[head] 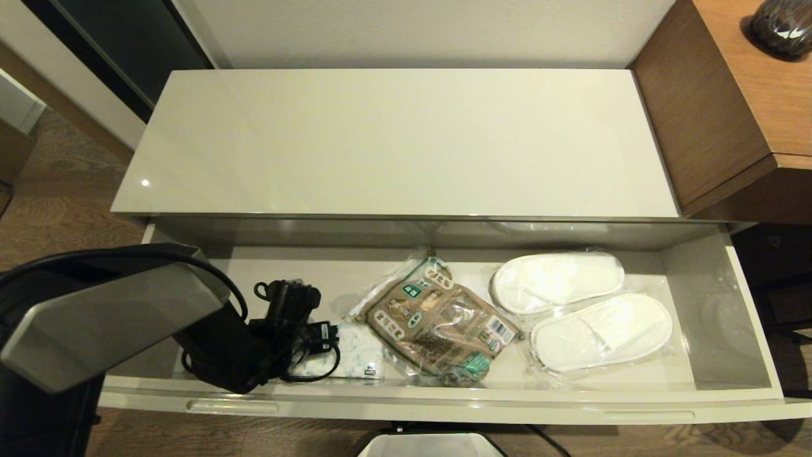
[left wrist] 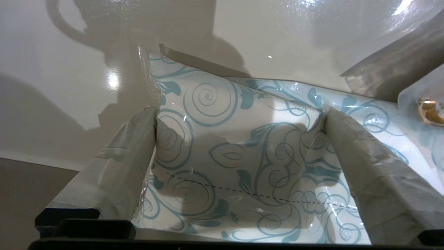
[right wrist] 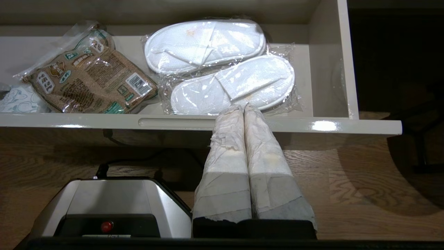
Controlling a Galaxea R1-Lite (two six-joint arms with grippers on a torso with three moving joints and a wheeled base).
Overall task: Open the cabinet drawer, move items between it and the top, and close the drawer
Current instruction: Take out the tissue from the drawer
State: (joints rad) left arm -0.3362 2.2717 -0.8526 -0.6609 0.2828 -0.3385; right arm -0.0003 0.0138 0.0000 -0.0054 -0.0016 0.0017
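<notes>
Left pincer (left wrist: 239,139) is sitting down in the drawer with its two taped fingers (left wrist: 118,163) spread wide on either side of the small white packet (left wrist: 239,156), the one with the blue swirly print. Both pads are pressing into the plastic at the packet's edges, but it isn't lifted yet, it's lying flat on the drawer floor.

In the head view that packet (head: 355,358) is at about 7 o'clock in the cabinet drawer (head: 755,355), just beside the front wall and partly under the left arm's cables. Touching it on the 3 o'clock side is the brown-and-green packet (head: 438,320), which I'd leave alone. Further toward 3 o'clock are the white slippers (head: 580,308) in clear wrap, well apart from the grab.

How I'd be doing this step: the wrapper is slick and crinkly, so I'm guessing the squeeze needs to be slow and go deep enough to catch the packet body, not just loose film. Closing evenly matters too, or it could skate sideways into the brown packet. Then straight up first, clearing the drawer's front wall and the overhanging edge of the top (head: 399,139) at 12 o'clock, before swinging over and setting it down there.

Right pincer (right wrist: 244,111) is parked out in front of the drawer at roughly 5 o'clock, fingers pressed together with nothing in them, hovering over the wooden floor (right wrist: 347,180).
</notes>
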